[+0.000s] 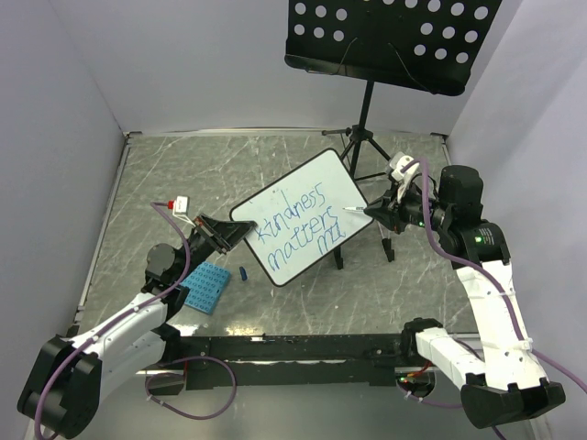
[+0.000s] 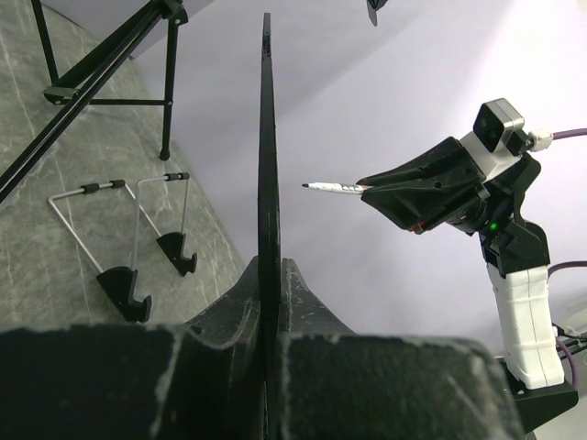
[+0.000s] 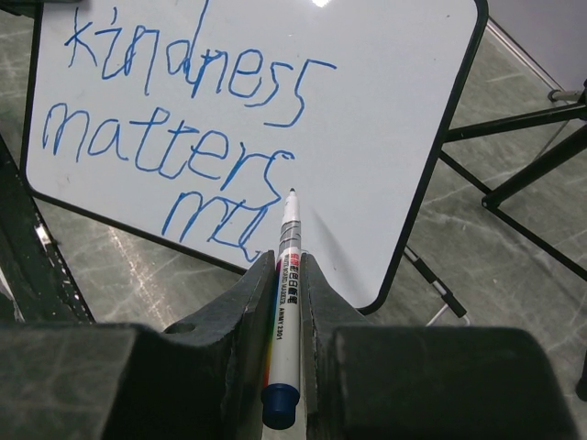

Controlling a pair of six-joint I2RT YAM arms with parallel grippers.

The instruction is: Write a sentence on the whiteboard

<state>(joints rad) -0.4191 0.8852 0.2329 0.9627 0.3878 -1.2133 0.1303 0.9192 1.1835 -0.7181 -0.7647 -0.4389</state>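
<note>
Gripping the whiteboard by its edge, the left tool holds it tilted — the right tool clenches a marker, tip just off the blue sentence.

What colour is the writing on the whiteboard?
Blue; the sentence on the whiteboard shows best in the right wrist view.

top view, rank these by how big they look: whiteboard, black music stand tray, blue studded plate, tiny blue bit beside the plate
1. music stand tray (raised nearer the camera, partly cropped, so its lead is unsure)
2. whiteboard
3. blue plate
4. blue bit
</note>
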